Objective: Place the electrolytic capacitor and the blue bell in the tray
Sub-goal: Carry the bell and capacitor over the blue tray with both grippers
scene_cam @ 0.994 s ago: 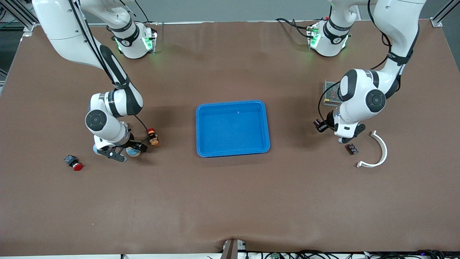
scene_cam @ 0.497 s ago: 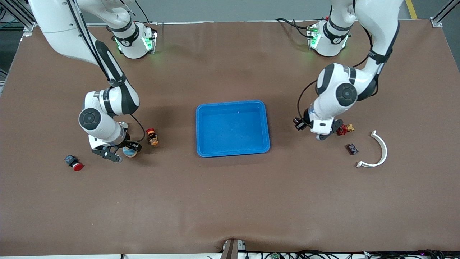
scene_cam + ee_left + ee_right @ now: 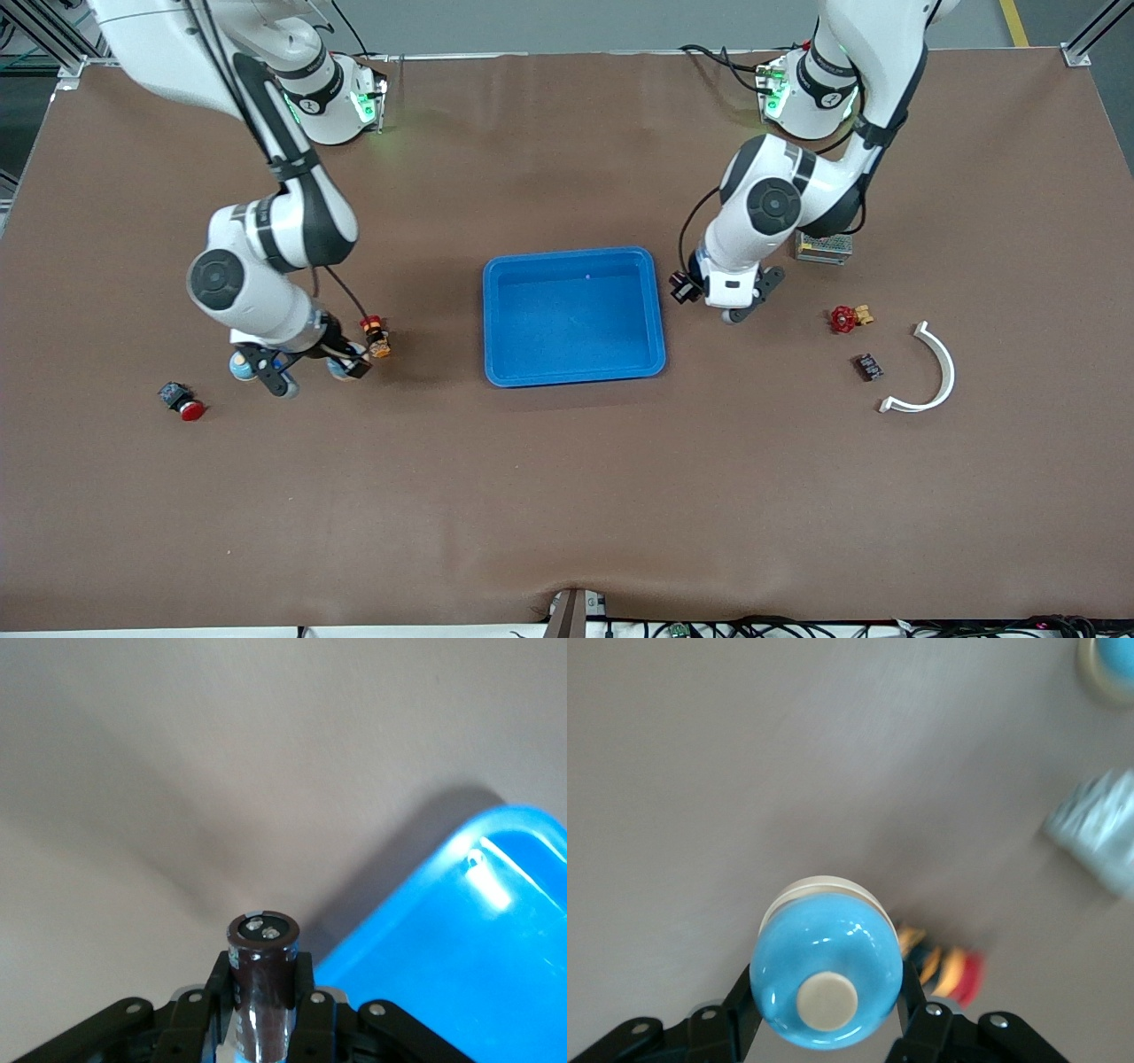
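Since the earlier frames the left arm had been swung from the white curved piece's end of the counter toward the tray [image 3: 573, 316], uncovering a grey mesh box [image 3: 824, 247] and a red-and-gold valve [image 3: 849, 317]; the right arm had been raised a little, w/ its load.

The left gripper [image 3: 735, 306] was held in the air just beside the tray's rim, at the left arm's end of the tray. Its jaws were clamped on the electrolytic capacitor [image 3: 262, 970], a dark brown cylinder w/ a metal top seen upright in the left wrist view, the tray's corner showing just past it.

The right gripper [image 3: 282, 370] was over the counter toward the right arm's end, well apart from the tray. Its jaws were clamped on the blue bell [image 3: 827, 961], a glossy light-blue dome w/ a cream button on top and a pale rim. A second blue dome [image 3: 241, 363] was seen in the front view just beside the gripper.

A small orange-and-red part [image 3: 376, 337] lay near the right gripper, between it and the tray. A red push button [image 3: 182, 400] on a black body lay nearer the camera. Near the valve lay a small dark component [image 3: 868, 366] and the white curved piece [image 3: 935, 372]. The tray held nothing.
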`<state>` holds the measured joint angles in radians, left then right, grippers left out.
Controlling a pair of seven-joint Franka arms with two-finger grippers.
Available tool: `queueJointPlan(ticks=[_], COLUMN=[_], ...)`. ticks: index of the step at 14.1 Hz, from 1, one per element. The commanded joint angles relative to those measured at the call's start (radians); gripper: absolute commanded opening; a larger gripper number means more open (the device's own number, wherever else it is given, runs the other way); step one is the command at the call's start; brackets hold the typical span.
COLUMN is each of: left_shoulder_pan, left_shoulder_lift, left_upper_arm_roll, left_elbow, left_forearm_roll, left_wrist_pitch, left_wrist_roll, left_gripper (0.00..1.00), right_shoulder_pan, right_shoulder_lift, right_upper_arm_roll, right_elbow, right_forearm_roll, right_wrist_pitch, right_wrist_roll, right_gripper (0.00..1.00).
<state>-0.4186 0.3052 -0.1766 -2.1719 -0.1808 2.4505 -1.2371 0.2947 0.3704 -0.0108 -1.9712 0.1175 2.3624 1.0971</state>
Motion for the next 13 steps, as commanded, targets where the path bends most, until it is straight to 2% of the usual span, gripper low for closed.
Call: queueJointPlan(ticks=[1,5,8,12,13], left_shoulder_pan=[-0.077,-0.135,-0.144,-0.144,-0.144], left_shoulder_lift=[0.089,0.182,0.222,0.256,0.256], left_upper_arm_roll=[0.009,0.009,0.008,0.009,0.009], left_elbow=[0.102,0.182,0.19,0.192,0.19], left_forearm_roll=[-0.005,0.0,0.0,0.0,0.0], left_wrist_pitch=[-0.01,-0.001,0.051,0.067,0.068], left_wrist_roll=[-0.111,-0.162,-0.162,-0.162,-0.162], left_gripper=[0.0,0.0,0.0,0.0,0.13], right_shoulder_pan=[0.096,0.194,0.25,0.307,0.319], right_shoulder_lift=[0.019,0.067,0.148,0.24,0.263], right_upper_arm_roll=[-0.005,-0.006,-0.006,-0.008,-0.009], right_elbow=[0.076,0.13,0.218,0.296,0.317], right_forearm_roll=[0.014,0.013,0.002,-0.002,-0.002], right_wrist_pitch=[-0.008,-0.003,-0.006,-0.002,-0.002], right_wrist_roll=[0.304,0.521,0.683,0.797,0.82], right_gripper=[0.0,0.0,0.0,0.0,0.0])
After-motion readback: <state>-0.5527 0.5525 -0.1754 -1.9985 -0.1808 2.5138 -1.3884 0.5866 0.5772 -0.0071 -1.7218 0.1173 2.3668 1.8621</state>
